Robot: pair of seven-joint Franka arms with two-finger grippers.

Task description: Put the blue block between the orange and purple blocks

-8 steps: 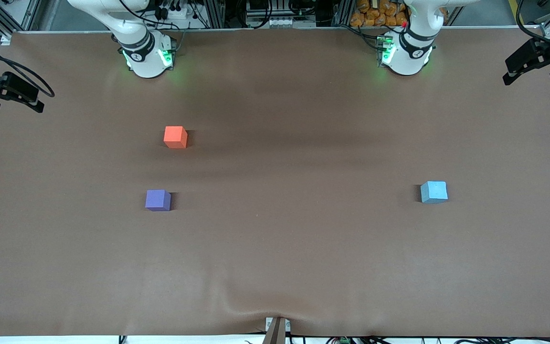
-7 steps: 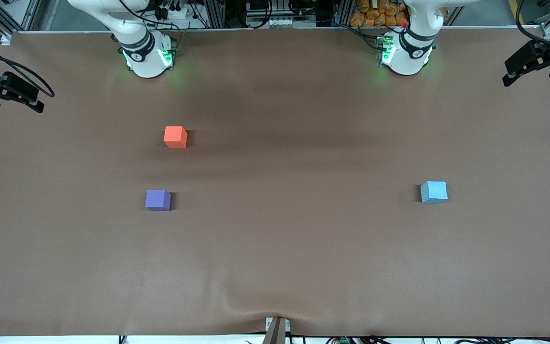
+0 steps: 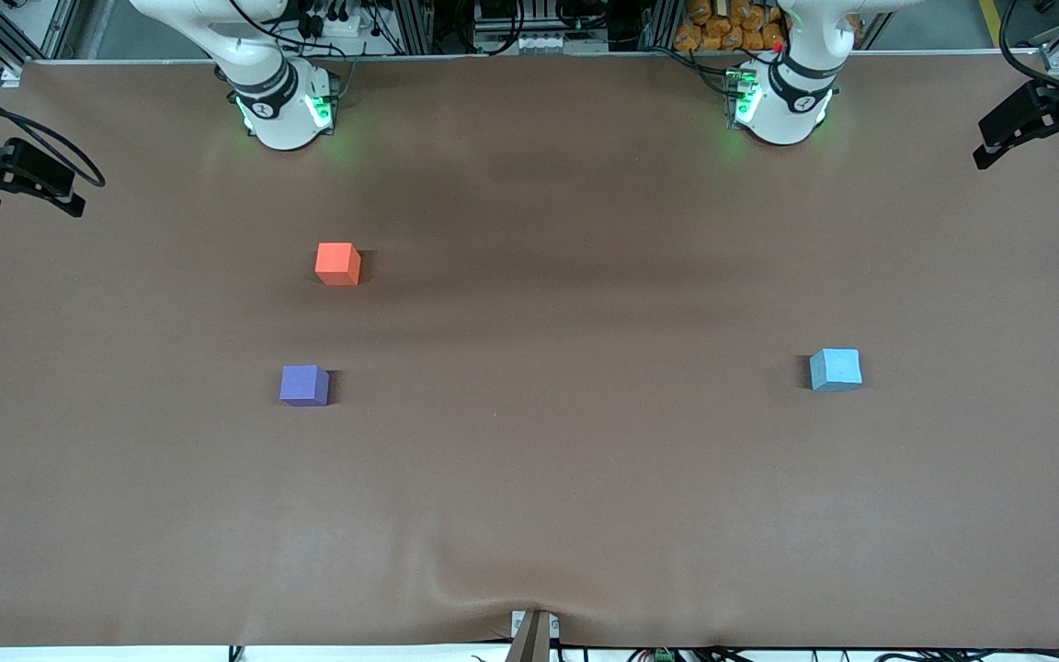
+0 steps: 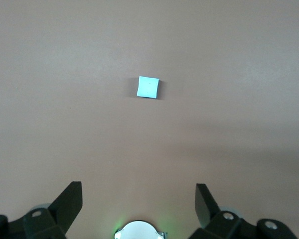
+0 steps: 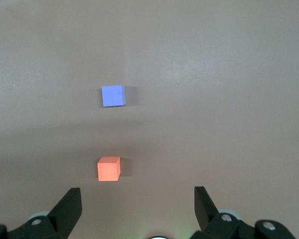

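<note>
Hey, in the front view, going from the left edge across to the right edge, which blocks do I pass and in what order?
purple block → orange block → blue block

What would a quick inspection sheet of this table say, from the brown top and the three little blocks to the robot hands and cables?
Surface: brown table cover, slightly rippled at the edge nearest the front camera.
Job's things: blue block alone toward the left arm's end; orange block and purple block toward the right arm's end, apart, purple nearer the front camera. The gap between them holds nothing.
Clutter: nothing seen on the cover.
Grippers: left gripper open, high over the cover with the blue block in its view; right gripper open, high above the orange and purple blocks. Neither holds anything.
Cables: black cables around the arm bases.
Surroundings: metal frames and black mounts at the table's ends.
</note>
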